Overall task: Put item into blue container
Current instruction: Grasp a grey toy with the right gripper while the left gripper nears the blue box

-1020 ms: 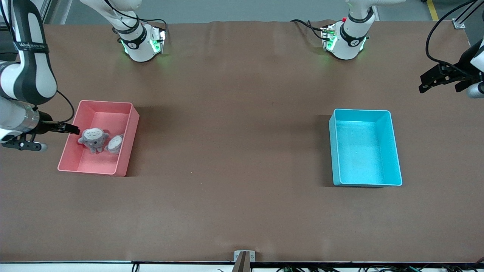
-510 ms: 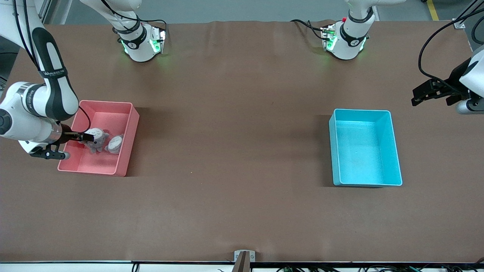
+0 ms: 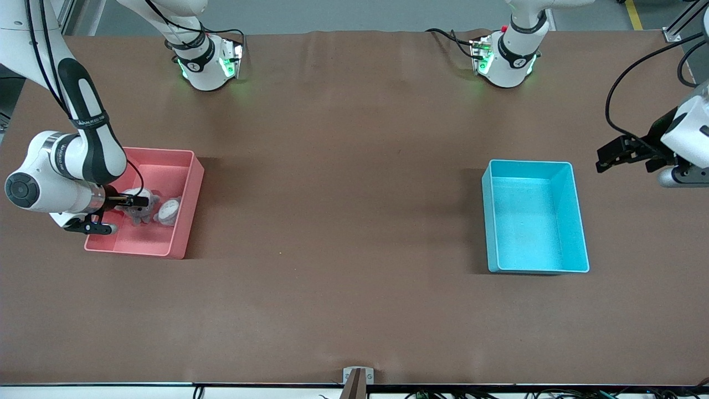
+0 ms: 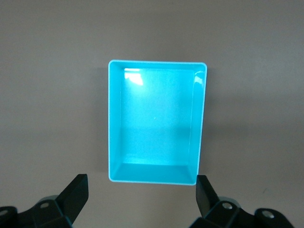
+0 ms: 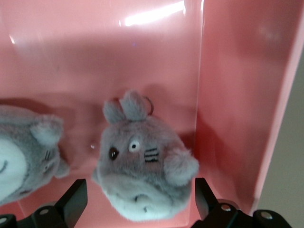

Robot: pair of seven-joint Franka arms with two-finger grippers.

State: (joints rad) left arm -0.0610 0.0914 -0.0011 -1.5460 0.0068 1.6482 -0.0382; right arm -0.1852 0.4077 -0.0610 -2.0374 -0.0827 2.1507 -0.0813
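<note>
grey plush toy (image 5: 142, 171) between open jaws

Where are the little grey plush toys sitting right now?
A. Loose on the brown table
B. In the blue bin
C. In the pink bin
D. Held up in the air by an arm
C: both grey plush toys lie inside the pink bin, where the right gripper hangs over one with its jaws open, while the blue container holds nothing.
</note>
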